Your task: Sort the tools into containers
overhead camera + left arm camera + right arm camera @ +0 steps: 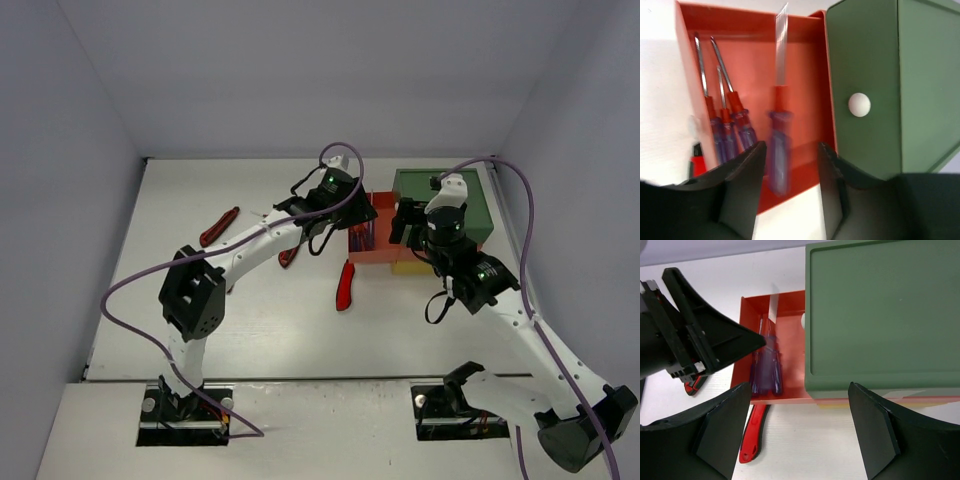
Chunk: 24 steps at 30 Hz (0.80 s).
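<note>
We see our left hand (791, 150) parted, gripping nothing. A blurred blue-handled screwdriver (779, 145) is falling just below its fingers, into the red drawer (805, 60) beside three other screwdrivers (727, 130). Our right hand (799, 387) gapes empty above the green unit (880, 310).

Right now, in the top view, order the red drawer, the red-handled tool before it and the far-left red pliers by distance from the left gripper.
1. The red drawer, directly under the left gripper.
2. The red-handled tool, just in front of that drawer, nearer the arm bases.
3. The red pliers, far out on the left side.
</note>
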Each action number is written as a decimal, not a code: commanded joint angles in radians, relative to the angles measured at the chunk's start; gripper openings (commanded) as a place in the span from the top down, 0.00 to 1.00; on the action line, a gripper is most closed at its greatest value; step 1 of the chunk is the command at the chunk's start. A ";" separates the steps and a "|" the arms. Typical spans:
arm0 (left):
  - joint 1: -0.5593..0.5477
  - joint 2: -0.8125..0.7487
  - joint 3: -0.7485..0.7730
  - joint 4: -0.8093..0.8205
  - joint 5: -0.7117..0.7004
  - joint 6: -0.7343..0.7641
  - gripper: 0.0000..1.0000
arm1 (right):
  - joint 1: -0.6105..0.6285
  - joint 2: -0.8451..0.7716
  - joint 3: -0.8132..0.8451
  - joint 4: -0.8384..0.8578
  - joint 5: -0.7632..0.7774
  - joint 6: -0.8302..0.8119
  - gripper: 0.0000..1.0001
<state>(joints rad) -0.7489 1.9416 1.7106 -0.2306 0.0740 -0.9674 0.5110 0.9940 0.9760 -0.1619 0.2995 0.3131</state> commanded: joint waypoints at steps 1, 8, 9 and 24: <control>-0.009 -0.073 0.080 0.045 -0.029 0.013 0.55 | -0.006 -0.031 0.007 0.042 0.045 0.009 0.24; 0.044 -0.196 -0.074 0.038 -0.108 0.014 0.38 | -0.006 -0.023 0.006 0.044 0.052 -0.002 0.24; 0.062 -0.210 -0.089 0.028 -0.126 0.006 0.38 | -0.006 -0.022 0.007 0.044 0.051 -0.005 0.24; 0.286 -0.001 0.079 -0.279 -0.397 -0.069 0.38 | -0.008 -0.061 -0.022 0.042 0.050 -0.002 0.24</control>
<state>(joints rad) -0.4888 1.8684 1.6855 -0.4091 -0.2107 -0.9847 0.5098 0.9659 0.9629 -0.1619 0.3190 0.3114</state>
